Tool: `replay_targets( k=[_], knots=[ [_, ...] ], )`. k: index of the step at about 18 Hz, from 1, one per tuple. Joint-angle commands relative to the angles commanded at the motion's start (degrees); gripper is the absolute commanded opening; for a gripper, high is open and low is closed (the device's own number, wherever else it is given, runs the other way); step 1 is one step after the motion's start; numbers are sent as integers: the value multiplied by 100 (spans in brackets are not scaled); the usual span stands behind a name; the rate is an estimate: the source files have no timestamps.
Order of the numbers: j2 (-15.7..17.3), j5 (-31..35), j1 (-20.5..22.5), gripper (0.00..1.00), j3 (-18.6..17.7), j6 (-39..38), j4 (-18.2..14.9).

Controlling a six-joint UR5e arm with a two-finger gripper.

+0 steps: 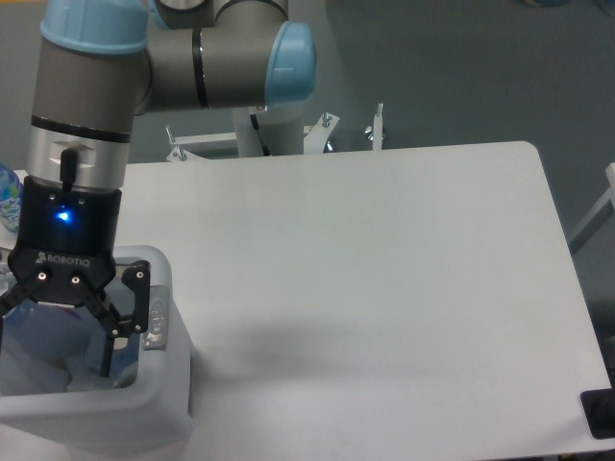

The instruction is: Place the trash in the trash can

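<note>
Grey arm (86, 86), pale-blue caps, black hand (53, 327), blue light

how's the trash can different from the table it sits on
The trash can is a small raised box with thick rounded walls, hollow inside; the table is a wide flat slab. The open gripper hangs over the trash can, while nothing hangs over the table's bare middle. The trash can has a grey tab on its rim; the table is plain. Both are white.

We see a white table (384, 288) and a white trash can (106, 415) with a grey tab (157, 320). The black gripper (53, 331) shows a blue light, under a silver arm (86, 106) with pale blue caps. A blue-labelled bottle (8, 197) peeks in.
</note>
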Motion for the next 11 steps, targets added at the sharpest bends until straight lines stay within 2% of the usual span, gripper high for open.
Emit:
replay_targets(
  k=[5, 8, 11],
  knots=[
    [18, 218, 801, 100, -53, 528, -70],
    [45, 1165, 942, 100, -167, 1000, -219],
    [238, 1739, 1127, 100, -492, 2028, -456]
  ],
)
